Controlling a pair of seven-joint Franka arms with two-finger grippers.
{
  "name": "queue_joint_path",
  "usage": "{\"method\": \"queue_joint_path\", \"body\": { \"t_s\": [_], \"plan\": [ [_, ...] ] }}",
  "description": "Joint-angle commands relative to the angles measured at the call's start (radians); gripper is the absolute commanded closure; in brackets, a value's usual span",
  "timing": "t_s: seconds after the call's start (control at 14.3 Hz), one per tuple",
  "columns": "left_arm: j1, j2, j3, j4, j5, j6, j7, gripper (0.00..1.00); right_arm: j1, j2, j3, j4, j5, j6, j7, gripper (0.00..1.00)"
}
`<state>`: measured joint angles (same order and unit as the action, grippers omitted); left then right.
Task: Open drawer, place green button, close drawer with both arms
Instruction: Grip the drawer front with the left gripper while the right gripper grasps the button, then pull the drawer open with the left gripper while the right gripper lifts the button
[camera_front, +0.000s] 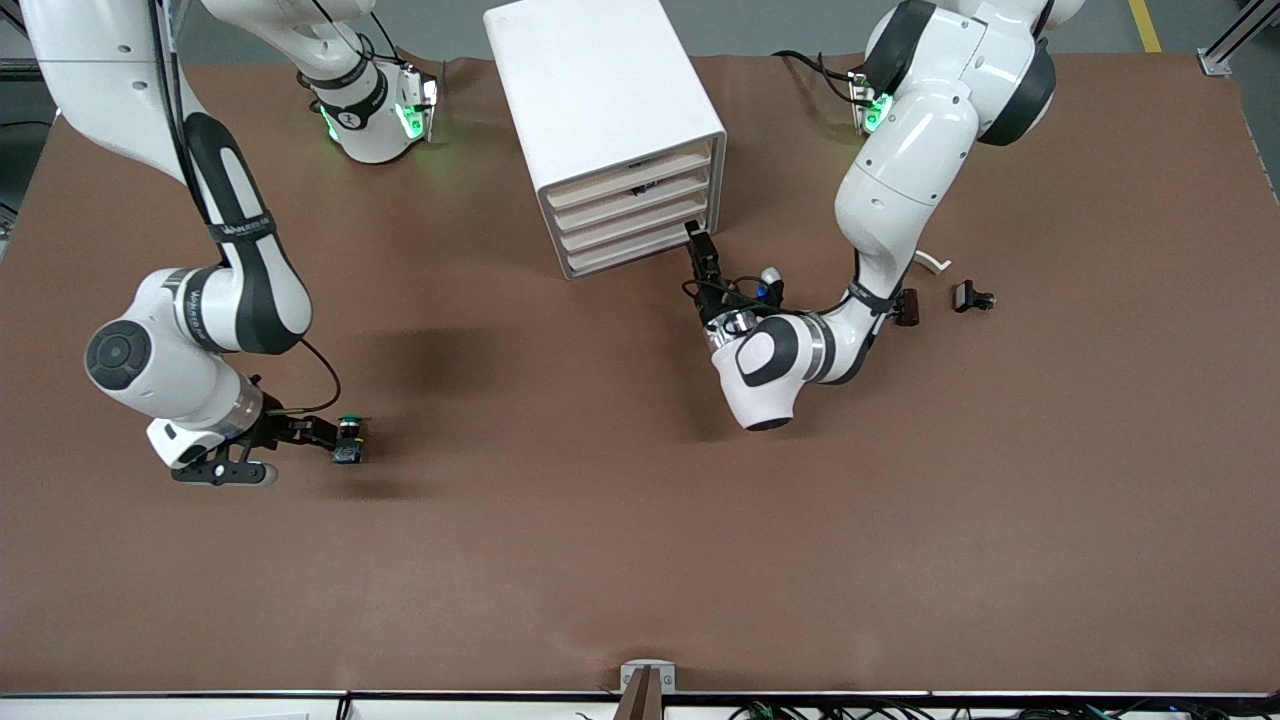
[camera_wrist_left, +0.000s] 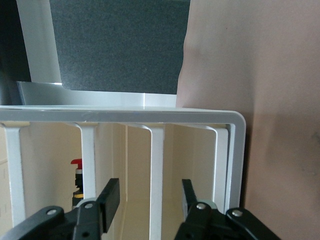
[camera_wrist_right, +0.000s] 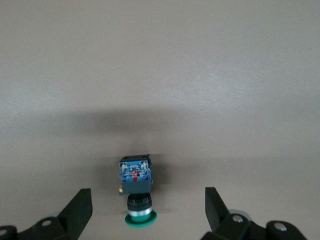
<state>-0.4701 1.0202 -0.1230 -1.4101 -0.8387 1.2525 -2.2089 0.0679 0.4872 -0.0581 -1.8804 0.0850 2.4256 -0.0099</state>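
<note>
The white cabinet (camera_front: 600, 90) stands at the table's back middle with all four drawers shut. My left gripper (camera_front: 697, 243) is at the corner of the drawer (camera_front: 630, 226), third from the top. In the left wrist view my left gripper (camera_wrist_left: 150, 197) is open, with the drawer's white lip (camera_wrist_left: 156, 165) between its fingers (camera_wrist_left: 112, 200) and a gap on each side. The button (camera_front: 349, 438) lies on its side toward the right arm's end of the table. My right gripper (camera_front: 325, 435) is above it. There my right gripper (camera_wrist_right: 147, 210) is open, the button's (camera_wrist_right: 136, 192) green cap below the fingertips, untouched.
A red-capped part (camera_wrist_left: 76, 170) shows in the slot of a drawer above. Small black parts (camera_front: 973, 297) (camera_front: 908, 306) and a white arc (camera_front: 932, 262) lie by the left arm's elbow. A bracket (camera_front: 647, 680) sits at the table's front edge.
</note>
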Motion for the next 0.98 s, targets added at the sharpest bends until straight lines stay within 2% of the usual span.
{"method": "queue_joint_path", "body": {
  "t_s": [0.0, 0.21, 0.56, 0.77, 0.91],
  "plan": [
    [-0.019, 0.001, 0.003, -0.012, 0.001, -0.015, 0.043, 0.44, 0.027, 0.049, 0.000, 0.001, 0.070, 0.039, 0.008, 0.00],
    [-0.044, 0.001, 0.003, -0.035, 0.001, -0.015, 0.051, 0.44, 0.070, 0.082, -0.002, 0.000, 0.094, 0.081, 0.007, 0.00],
    [-0.085, 0.001, 0.003, -0.059, 0.003, -0.015, 0.074, 0.50, 0.058, 0.105, -0.005, -0.002, 0.084, 0.101, -0.010, 0.00],
    [-0.110, -0.002, 0.003, -0.075, 0.046, -0.015, 0.074, 0.59, 0.056, 0.105, -0.011, -0.002, 0.070, 0.101, -0.015, 0.00],
    [-0.114, -0.002, 0.003, -0.084, 0.047, -0.015, 0.080, 0.72, 0.050, 0.116, -0.012, -0.002, 0.067, 0.105, -0.015, 0.00]
  ]
}}
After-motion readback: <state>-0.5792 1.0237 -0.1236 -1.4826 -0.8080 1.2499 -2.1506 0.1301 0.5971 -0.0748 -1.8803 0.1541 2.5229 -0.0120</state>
